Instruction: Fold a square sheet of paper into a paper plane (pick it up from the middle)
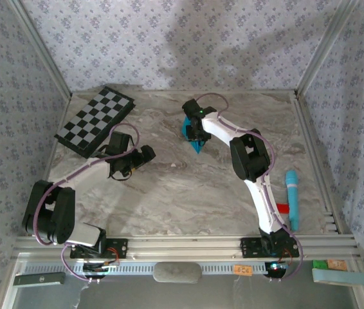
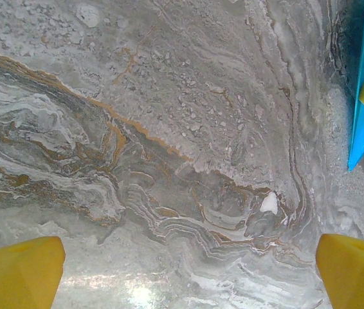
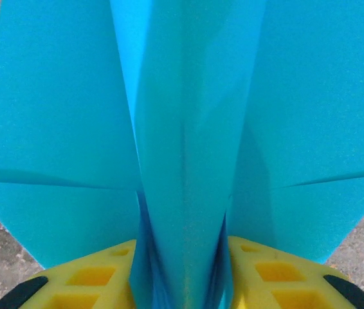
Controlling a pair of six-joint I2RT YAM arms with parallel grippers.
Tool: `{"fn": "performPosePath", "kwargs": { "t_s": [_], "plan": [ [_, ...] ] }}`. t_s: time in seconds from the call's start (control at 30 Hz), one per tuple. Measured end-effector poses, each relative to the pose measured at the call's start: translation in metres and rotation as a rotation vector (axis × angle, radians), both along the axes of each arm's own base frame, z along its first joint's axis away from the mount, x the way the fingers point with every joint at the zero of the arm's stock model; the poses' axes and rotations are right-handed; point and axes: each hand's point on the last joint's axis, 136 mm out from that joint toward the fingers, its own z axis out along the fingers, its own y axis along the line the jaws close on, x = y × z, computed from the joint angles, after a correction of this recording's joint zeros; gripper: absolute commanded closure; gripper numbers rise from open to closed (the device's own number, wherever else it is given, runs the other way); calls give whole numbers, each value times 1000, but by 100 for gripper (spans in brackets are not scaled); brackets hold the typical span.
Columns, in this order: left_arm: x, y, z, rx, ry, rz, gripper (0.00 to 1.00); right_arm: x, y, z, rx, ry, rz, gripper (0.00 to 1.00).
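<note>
- Right gripper [image 3: 182,277] clamps the raised middle fold of the blue paper [image 3: 298,129] — far centre of the table [image 1: 169,193].
- Left gripper [image 2: 188,277] — wide open, nearer and left.

Overhead looks down — wrist views close, sharing paper [image 3: 188,129]

Robot lab: aluminium-framed, wallpapered marble tabletop [image 1: 188,193]
</note>
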Motion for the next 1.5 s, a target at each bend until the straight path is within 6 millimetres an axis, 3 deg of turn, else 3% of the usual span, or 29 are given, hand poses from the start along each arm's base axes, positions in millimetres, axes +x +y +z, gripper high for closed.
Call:
{"fn": "performPosePath", "kwargs": {
  "t_s": [0.2, 0.4, 0.57, 0.7, 0.77, 0.87, 1.0, 1.03, 1.1, 1.17, 1.33, 1.5],
  "plan": [
    [-2, 4, -2, 22, 9, 2, 0, -6, -2, 5, 1, 19, 2, 58],
    [-1, 9, 3, 57, 1, 10, 0, -5, -1, 27, 21, -11, 2, 53],
    [8, 15, 26, 80, -56, 22, 0, -3, -1, 62, 51, -68, 1, 45],
    [20, 30, 60, 112, -147, 61, 0, -4, -10, 105, 64, -154, -8, 35],
    [28, 41, 82, 137, -215, 91, 0, -9, -21, 133, 70, -216, -18, 31],
    [36, 63, 115, 197, -324, 144, 0, -18, -53, 177, 63, -336, -59, 21],
    [40, 97, 144, 321, -445, 230, 0, -30, -116, 219, 32, -501, -175, 0],
    [41, 105, 148, 349, -475, 253, 0, -33, -134, 223, 16, -532, -206, 0],
    [41, 122, 149, 406, -518, 297, 0, -39, -167, 222, -19, -577, -272, 0],
    [39, 141, 141, 460, -532, 339, 0, -47, -198, 209, -59, -597, -337, 0],
    [28, 189, 102, 585, -488, 431, 0, -79, -265, 143, -208, -546, -465, 0],
    [26, 209, 71, 671, -492, 422, 0, -107, -309, 88, -297, -493, -544, 0]
  ]
}}
